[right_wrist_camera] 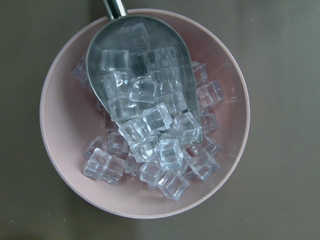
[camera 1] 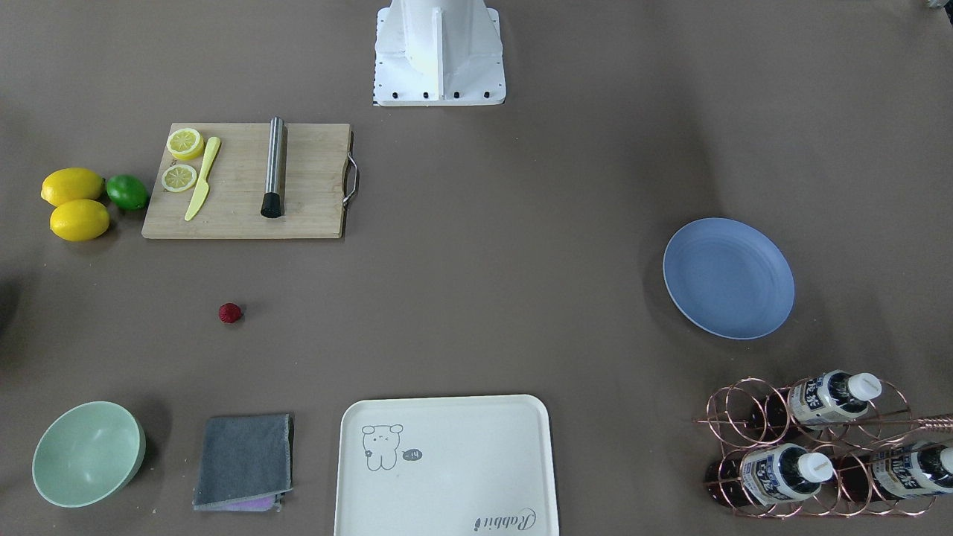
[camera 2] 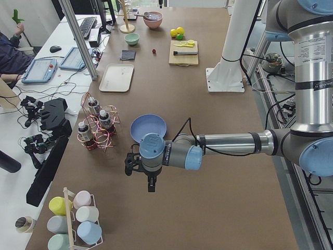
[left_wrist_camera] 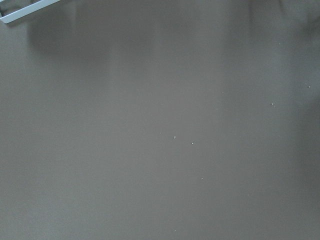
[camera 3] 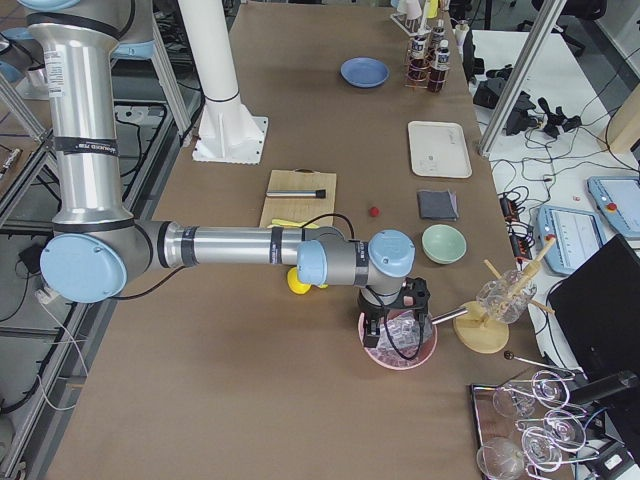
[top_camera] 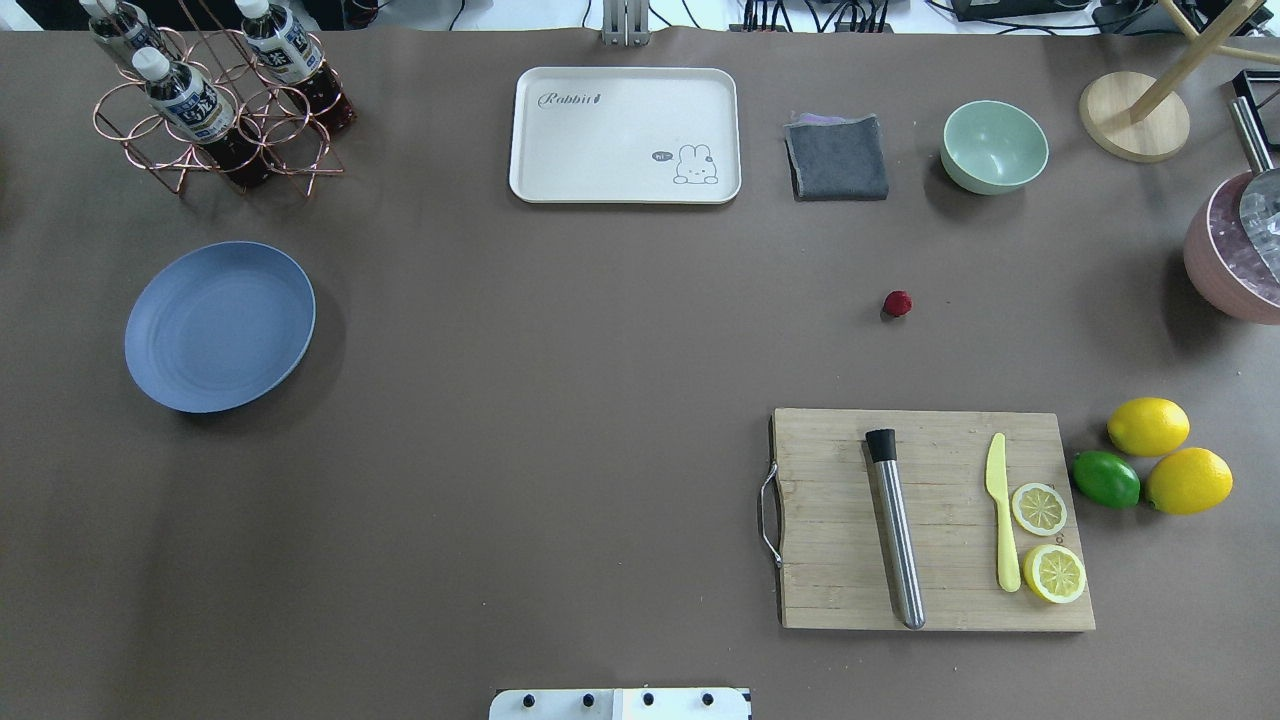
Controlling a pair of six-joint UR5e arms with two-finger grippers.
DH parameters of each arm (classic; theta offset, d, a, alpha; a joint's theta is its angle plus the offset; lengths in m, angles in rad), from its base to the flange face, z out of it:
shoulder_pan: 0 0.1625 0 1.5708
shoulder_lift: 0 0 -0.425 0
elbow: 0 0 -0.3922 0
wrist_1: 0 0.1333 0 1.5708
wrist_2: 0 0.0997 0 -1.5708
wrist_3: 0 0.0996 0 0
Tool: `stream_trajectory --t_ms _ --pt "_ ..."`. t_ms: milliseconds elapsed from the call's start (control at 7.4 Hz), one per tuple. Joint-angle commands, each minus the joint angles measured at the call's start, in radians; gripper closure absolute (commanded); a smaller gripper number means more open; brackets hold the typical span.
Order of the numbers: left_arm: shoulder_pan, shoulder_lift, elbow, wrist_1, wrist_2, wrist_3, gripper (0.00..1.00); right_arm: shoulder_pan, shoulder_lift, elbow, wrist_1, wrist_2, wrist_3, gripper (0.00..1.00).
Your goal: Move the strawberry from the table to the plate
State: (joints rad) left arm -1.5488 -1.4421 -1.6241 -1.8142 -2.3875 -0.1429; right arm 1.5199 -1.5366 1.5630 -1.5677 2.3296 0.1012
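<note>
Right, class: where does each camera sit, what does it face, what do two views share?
Front-facing: across the table, looking down; robot base at top.
Overhead: behind robot, looking down; base at bottom.
Exterior left: table's left end; left gripper near.
Exterior right: right end; right gripper over ice bowl.
Left wrist: bare table; no gripper.
Right wrist: ice bowl; no gripper.
Shared: strawberry, front-facing and overhead.

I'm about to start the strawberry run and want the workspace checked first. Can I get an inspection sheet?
Surface: table, matte grey-brown.
Job's things: strawberry on the table, apart from the cutting board; plate far across, nothing on it.
Clutter: lemons, lime, green bowl, cloth, tray, racked bottles, ice bowl.
Grippers: left gripper over bare table, right gripper over the ice bowl; both jaws open.
Cables: black cable loops by the left wrist.
Surroundings: person at a side desk.
</note>
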Motion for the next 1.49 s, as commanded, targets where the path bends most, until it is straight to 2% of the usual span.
stream_trajectory --t_ms 0,270,405,541,676,811,946,1081,1351 --pt "0.000 -0.032 0.024 -0.021 -0.010 0.000 0.02 0.000 0.001 0.000 0.000 -0.001 0.002 0.00" --pt "0.001 -0.064 0.036 -0.028 -0.021 -0.003 0.02 0.000 0.006 0.005 0.003 0.020 0.000 0.00" --pt "0.001 -0.070 0.027 -0.057 -0.041 0.002 0.02 -0.001 0.000 0.027 0.081 0.037 0.002 0.00" --pt "0.003 -0.078 0.029 -0.159 -0.039 -0.007 0.02 0.000 -0.003 0.034 0.210 0.028 0.003 0.00" --pt "0.018 -0.101 0.036 -0.190 -0.041 -0.029 0.02 -0.013 0.006 0.037 0.260 0.030 0.006 0.00" --pt "0.056 -0.115 0.030 -0.195 -0.042 -0.037 0.02 -0.064 0.022 0.070 0.259 0.015 0.103 0.00" --pt "0.099 -0.119 0.030 -0.211 -0.029 -0.152 0.02 -0.132 0.030 0.118 0.261 -0.037 0.230 0.00" --pt "0.155 -0.119 0.049 -0.308 -0.003 -0.255 0.00 -0.194 0.032 0.152 0.261 -0.086 0.297 0.00" --pt "0.287 -0.136 0.110 -0.448 0.024 -0.456 0.01 -0.250 0.044 0.164 0.265 -0.090 0.333 0.00"
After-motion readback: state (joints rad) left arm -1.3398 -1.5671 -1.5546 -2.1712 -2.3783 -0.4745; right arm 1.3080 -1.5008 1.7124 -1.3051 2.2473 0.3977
